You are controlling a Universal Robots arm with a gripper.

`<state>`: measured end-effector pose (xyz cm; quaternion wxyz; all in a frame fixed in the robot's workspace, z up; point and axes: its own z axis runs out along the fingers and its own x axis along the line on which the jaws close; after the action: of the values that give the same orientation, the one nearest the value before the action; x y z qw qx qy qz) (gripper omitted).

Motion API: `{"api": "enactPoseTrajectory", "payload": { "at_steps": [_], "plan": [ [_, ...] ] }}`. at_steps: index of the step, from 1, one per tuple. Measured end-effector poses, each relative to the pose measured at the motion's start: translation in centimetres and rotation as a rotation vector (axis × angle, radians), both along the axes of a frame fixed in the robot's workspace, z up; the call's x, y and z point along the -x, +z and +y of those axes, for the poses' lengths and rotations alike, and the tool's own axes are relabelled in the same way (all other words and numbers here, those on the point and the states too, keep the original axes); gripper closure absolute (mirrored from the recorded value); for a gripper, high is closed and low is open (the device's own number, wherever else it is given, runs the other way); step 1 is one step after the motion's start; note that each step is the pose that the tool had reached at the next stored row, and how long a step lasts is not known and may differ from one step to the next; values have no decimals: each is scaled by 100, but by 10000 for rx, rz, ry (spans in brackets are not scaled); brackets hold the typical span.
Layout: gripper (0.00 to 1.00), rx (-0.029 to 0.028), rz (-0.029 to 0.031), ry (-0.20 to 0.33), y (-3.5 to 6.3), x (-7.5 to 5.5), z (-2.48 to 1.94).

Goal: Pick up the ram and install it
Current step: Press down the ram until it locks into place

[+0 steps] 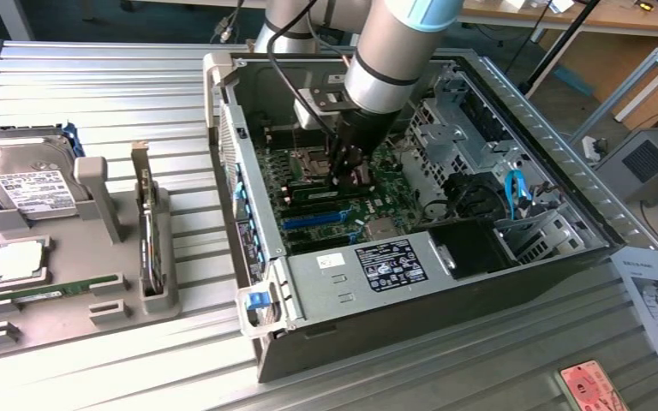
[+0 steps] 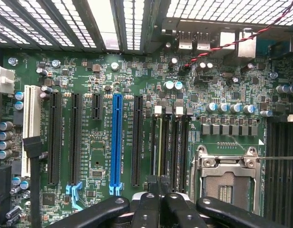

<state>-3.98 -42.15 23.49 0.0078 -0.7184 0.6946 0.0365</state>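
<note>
Closest to lens: black claw (image 2: 161, 190), fingers pressed together, nothing visibly clamped between them. Positioned directly over the row of black memory slots (image 2: 169, 142) on the motherboard (image 2: 89, 71), beside the open silver processor socket (image 2: 227, 183). Seen in the exterior view reaching down inside the open computer case (image 1: 341, 287), claw (image 1: 346, 175) low over the board. Ram (image 1: 55, 288) located inside the case, standing in a memory slot right by the claw; another stick lying flat along a groove of the grey tray (image 1: 100, 184) at the exterior view's left, well apart from the claw. Hard drive (image 1: 26, 175) standing in the same tray.
</note>
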Motion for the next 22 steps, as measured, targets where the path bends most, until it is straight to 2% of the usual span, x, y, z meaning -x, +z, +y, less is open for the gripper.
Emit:
{"api": "enactPoseTrajectory", "payload": {
  "at_steps": [10,12,14,17,18,22],
  "plan": [
    [89,2,8,0,115,0,0],
    [89,-18,6,0,115,0,0],
    [89,-68,8,1,116,0,-1],
    [89,-284,8,0,116,0,-3],
    [89,-301,7,0,116,0,-2],
    [89,-296,8,1,115,4,-3]
  ]
}}
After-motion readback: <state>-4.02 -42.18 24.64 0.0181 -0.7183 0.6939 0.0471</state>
